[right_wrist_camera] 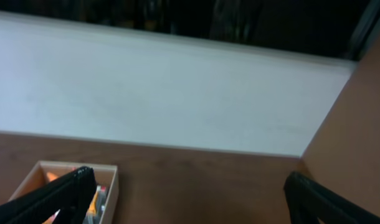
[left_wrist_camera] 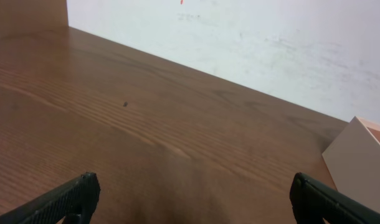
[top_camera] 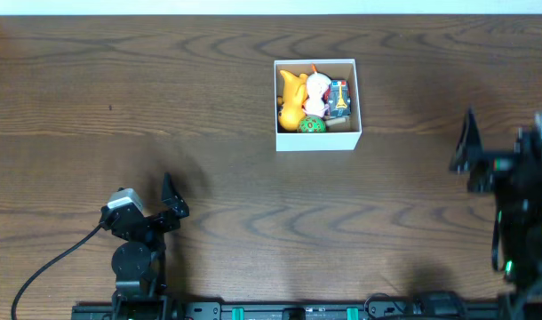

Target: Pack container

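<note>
Container (top_camera: 317,140): we place it far-right of left gripper (left_wrist_camera: 193,193), left of right gripper (right_wrist_camera: 189,186). Both gape empty; right looks slightly nearer.

Right hand (right_wrist_camera: 189,186) spread wide, nothing between fingers. Container (right_wrist_camera: 110,190) lower left, toys (right_wrist_camera: 99,198) inside. Brown counter (right_wrist_camera: 209,171) beneath.

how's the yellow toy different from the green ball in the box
The yellow toy is long and fills the image-left side of the box; the green ball is round, far smaller, and sits by the near wall. One is yellow, the other green. Both lie inside the box.
</note>
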Robot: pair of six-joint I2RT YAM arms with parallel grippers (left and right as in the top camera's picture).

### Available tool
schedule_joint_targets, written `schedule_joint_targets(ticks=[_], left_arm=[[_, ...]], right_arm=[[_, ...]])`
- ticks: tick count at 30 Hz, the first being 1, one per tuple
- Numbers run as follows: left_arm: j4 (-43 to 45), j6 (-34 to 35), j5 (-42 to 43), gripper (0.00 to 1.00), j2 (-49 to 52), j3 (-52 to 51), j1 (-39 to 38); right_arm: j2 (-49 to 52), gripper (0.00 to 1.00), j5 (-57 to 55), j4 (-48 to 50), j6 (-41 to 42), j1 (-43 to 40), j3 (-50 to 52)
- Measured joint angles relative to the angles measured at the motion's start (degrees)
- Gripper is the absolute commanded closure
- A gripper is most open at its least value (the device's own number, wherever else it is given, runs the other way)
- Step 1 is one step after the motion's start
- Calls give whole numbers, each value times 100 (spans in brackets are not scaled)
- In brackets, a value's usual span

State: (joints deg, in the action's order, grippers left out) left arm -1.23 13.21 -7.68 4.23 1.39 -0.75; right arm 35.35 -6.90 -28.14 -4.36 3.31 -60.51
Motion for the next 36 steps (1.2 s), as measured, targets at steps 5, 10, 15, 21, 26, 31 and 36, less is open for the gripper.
schedule_joint_targets(ticks=[5, 10, 15, 21, 26, 31, 36], left_arm=[[-4, 0, 2, 2, 2, 4, 0], [-7, 0, 2, 2, 2, 4, 0], [-4, 0, 4, 2, 2, 4, 0], [-4, 0, 2, 2, 2, 4, 0], [-7, 0, 2, 2, 2, 4, 0], [-4, 0, 2, 2, 2, 4, 0], [-4, 0, 2, 2, 2, 4, 0]], right_arm=[[-992, 1, 109, 625, 0, 0, 1257], [-1731, 1, 251, 1279, 0, 0, 2603], [-2304, 1, 415, 2260, 0, 0, 3768], [-2573, 1, 516, 3442, 0, 15, 4824], [-2590, 1, 544, 3991, 118, 15, 5390], [-2603, 1, 549, 4172, 417, 15, 5687], [-2745, 1, 546, 4188, 546, 15, 5827]])
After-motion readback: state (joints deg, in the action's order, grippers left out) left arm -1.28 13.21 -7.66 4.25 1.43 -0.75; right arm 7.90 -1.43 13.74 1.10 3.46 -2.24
